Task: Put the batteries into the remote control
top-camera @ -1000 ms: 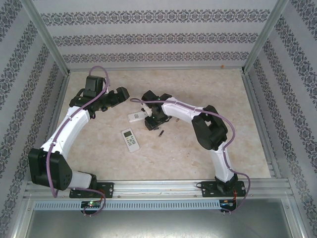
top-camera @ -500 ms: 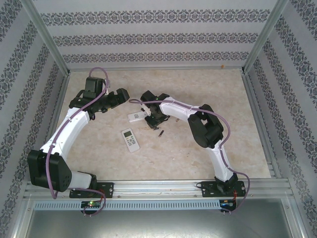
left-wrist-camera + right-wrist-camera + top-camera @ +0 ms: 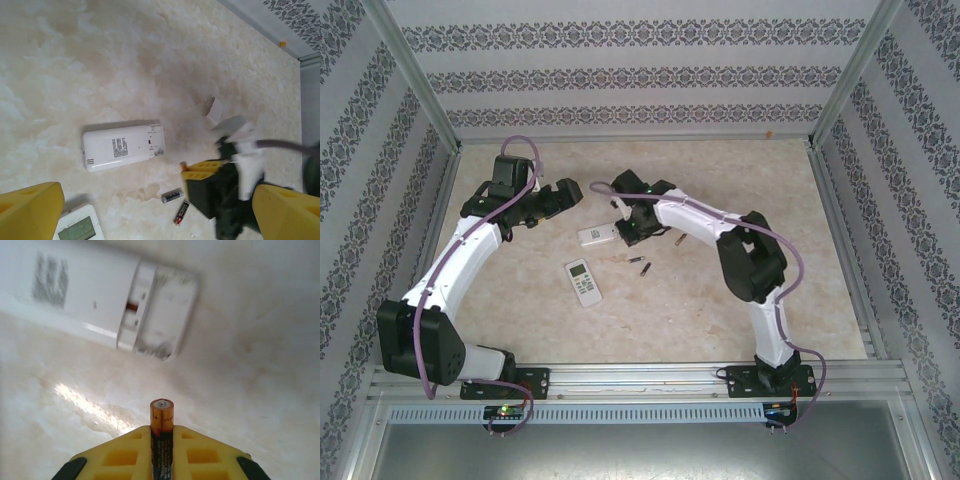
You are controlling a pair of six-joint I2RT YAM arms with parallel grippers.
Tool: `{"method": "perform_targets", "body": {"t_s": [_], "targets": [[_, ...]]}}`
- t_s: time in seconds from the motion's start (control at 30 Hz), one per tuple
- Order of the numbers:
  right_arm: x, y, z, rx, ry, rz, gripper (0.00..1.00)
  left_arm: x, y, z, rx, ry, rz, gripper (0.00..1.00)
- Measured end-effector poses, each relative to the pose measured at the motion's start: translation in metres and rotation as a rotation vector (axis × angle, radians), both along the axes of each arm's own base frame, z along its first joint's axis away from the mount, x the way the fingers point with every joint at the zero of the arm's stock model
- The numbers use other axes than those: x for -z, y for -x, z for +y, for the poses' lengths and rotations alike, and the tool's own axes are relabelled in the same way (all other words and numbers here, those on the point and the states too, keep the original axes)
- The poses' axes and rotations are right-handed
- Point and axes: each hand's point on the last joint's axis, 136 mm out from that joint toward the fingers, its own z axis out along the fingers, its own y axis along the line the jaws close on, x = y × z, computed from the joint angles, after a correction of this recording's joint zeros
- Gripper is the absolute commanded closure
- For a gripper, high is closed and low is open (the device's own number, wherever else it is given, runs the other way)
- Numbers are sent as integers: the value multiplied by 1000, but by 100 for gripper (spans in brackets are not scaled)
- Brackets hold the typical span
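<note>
My right gripper [image 3: 162, 442] is shut on one battery [image 3: 162, 416], whose orange plus end sticks out past the yellow fingers [image 3: 210, 452]. Just ahead of it lies the white remote control [image 3: 95, 295], back side up, with its battery compartment [image 3: 160, 320] uncovered. From above, the right gripper [image 3: 624, 231] hovers at the right end of this remote control [image 3: 594, 236]. Three more batteries [image 3: 172, 195] [image 3: 181, 212] lie loose on the table beside it. My left gripper [image 3: 574, 194] hangs open above the remote's far side, with nothing between its fingers [image 3: 30, 210].
A second remote [image 3: 583, 282], display side up, lies nearer the arm bases. A small white cover piece [image 3: 212, 110] rests on the marble tabletop [image 3: 740, 170] beyond the right gripper. Patterned walls and metal frame rails [image 3: 430, 110] enclose the table on three sides.
The right gripper closed on a battery, lifted off the loose batteries and moved back toward the remote's open end. Three batteries now lie uncovered. The left arm stayed in place.
</note>
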Motion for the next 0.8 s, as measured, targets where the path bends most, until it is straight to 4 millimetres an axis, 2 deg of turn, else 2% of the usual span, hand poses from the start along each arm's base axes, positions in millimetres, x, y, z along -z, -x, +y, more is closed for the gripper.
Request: {"method": "perform_targets", "body": {"t_s": [0.1,0.2,0.27,0.4,0.57,0.8], "targets": [[-25,-22,1,94,-79,-56,87,5,-1,-2,9,7,17,0],[-31,-44,3,171,-119,-86,87,11,-2,-4,12,17,37,0],[-27,-53,8,197,-132,-90,87,13,-2,-6,11,27,47,0],[-5,-64,18,222,-134,-70,87,14,-1,-7,6,40,57,0],[20,-63,20,238,-121,-25,87,18,0,-6,6,39,65,0],[26,-55,29,226,-127,-1,87,21,1,-6,6,38,72,0]]}}
